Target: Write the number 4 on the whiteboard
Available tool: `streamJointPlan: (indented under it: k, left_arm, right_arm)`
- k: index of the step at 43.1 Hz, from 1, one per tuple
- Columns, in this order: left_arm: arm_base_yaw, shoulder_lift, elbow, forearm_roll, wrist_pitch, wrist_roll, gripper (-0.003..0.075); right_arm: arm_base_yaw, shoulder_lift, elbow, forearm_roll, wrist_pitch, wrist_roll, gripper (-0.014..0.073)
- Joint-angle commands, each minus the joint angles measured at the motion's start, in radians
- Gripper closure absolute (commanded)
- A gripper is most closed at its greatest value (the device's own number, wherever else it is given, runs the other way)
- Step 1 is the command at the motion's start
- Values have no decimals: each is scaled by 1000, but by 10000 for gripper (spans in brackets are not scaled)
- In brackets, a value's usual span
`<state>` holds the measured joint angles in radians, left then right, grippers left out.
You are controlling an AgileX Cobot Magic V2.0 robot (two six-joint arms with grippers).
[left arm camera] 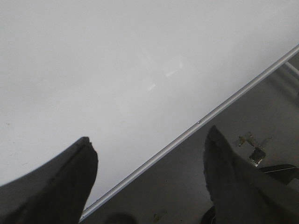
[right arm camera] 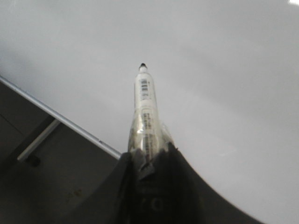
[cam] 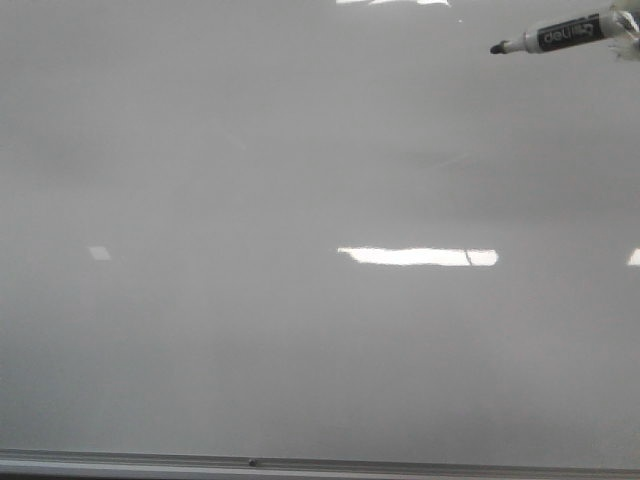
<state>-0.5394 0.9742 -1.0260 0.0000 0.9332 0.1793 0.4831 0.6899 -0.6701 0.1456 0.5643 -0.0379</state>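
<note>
The whiteboard [cam: 250,180] is a glossy pale grey board that fills the front view. No number 4 shows on it; only a short thin dark line [cam: 467,257] crosses a bright reflection. My right gripper [right arm camera: 150,154] is shut on a black-and-white marker [right arm camera: 145,107], uncapped, its black tip [right arm camera: 142,65] pointing out over the board. In the front view the marker [cam: 565,34] enters at the top right, tip towards the left. My left gripper [left arm camera: 149,135] is open and empty over the board's metal edge strip [left arm camera: 201,122].
The metal edge strip [cam: 250,463] runs along the near side of the board. Beyond the strip [right arm camera: 60,119] lies a dark surface with a pale bar [right arm camera: 37,140]. A small metal piece [left arm camera: 256,155] lies on the dark surface beside the left gripper.
</note>
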Motion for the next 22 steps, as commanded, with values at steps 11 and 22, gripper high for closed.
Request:
streamJointPlan:
  k: [11,22]
  left_arm:
    - [0,-14,-24,-11,-71,-12,251]
    - [0,-14,-24,-11,-71,-12,251]
  right_arm:
    - [-38,144,-84,-1,-241,-15,662]
    - [-107,315,-218,-1,-242,-15,662]
